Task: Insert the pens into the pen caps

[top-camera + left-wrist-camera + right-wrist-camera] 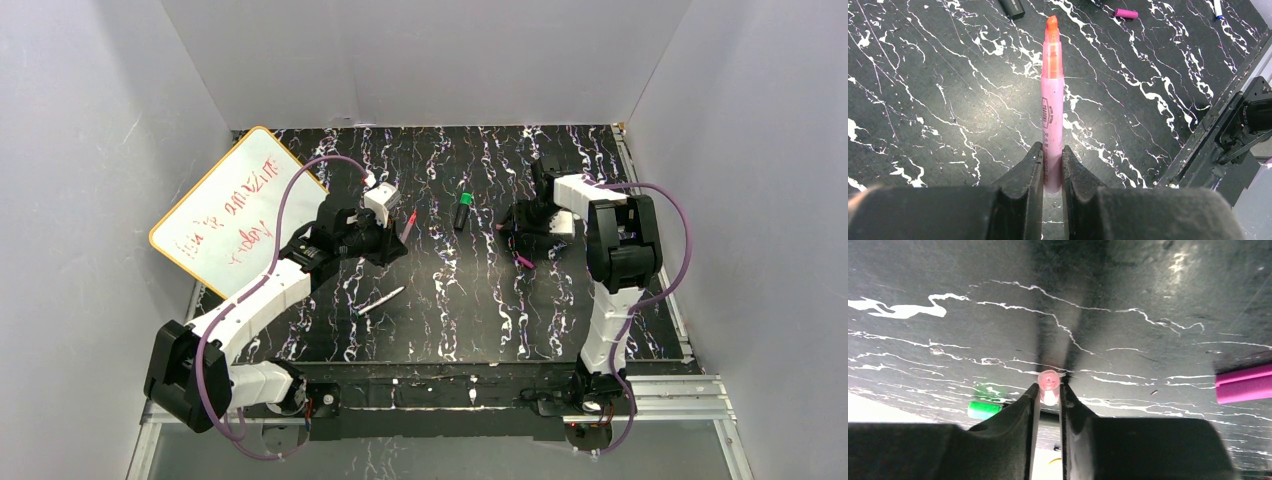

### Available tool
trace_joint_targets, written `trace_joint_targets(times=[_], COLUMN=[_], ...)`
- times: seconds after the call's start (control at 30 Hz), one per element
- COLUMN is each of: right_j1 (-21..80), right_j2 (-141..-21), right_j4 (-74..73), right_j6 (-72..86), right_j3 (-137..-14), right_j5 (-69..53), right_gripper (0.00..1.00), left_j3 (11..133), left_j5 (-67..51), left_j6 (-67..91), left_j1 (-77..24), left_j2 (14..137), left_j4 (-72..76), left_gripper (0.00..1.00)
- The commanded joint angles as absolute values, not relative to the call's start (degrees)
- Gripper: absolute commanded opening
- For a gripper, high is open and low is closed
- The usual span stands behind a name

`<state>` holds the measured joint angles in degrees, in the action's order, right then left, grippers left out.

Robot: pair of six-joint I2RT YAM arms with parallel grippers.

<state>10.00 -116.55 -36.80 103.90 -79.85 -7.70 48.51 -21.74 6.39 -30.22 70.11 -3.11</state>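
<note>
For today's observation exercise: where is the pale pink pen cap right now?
In the right wrist view, the pale pink cap sits between the closing fingertips of the right end effector, with the magenta cap at that view's right edge.

A yellow-rimmed whiteboard (238,212) with red scribbles sits askew at the upper left of the top view, at the left edge of the black, white-veined table top (470,330). Plain white walls (420,60) enclose three sides, and a metal rail (690,393) runs along the bottom.

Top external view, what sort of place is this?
Probably a robot test booth: plain white walls box in a black marbled table, with two arms bolted to a rail at its near edge.
</note>
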Motion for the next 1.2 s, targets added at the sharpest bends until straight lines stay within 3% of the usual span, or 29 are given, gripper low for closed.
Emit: trace_joint_targets(times=[0.0,0.07,0.13,0.57,0.97,1.17], right_j1=[9.79,9.84,9.84,17.94,27.94,30.09], right_j2=[-118.70,-118.43,-118.18,-112.16,-95.50,-88.61], right_j4=[-41.62,-40.52,-39.82,-35.98,-22.77,-10.37], right_j6=[102.33,102.00,101.21,84.64,55.98,43.23], right_j3=[-79.17,-78.25,-77.73,-82.93,-81.49,-77.05], right_j5=[-7.56,-8.17,-8.30,-0.71,9.16,1.91], right_gripper=[0.19,0.05,0.01,0.02,0.01,0.03], left_j3=[49.66,49.66,49.66,50.64,50.27,49.45], left_j5=[-21.49,-21.51,-21.48,-22.66,-22.63,-24.34], left_j6=[5.71,5.71,5.71,5.27,5.27,5.97], left_j1=[-30.23,-30.23,-30.23,-30.23,-30.24,-30.26], left_j2=[70.12,70.14,70.05,73.17,72.73,71.59], left_j4=[-3.60,-3.60,-3.60,-4.79,-4.28,-2.34], left_gripper=[0.00,0.00,0.00,0.00,0.00,0.00])
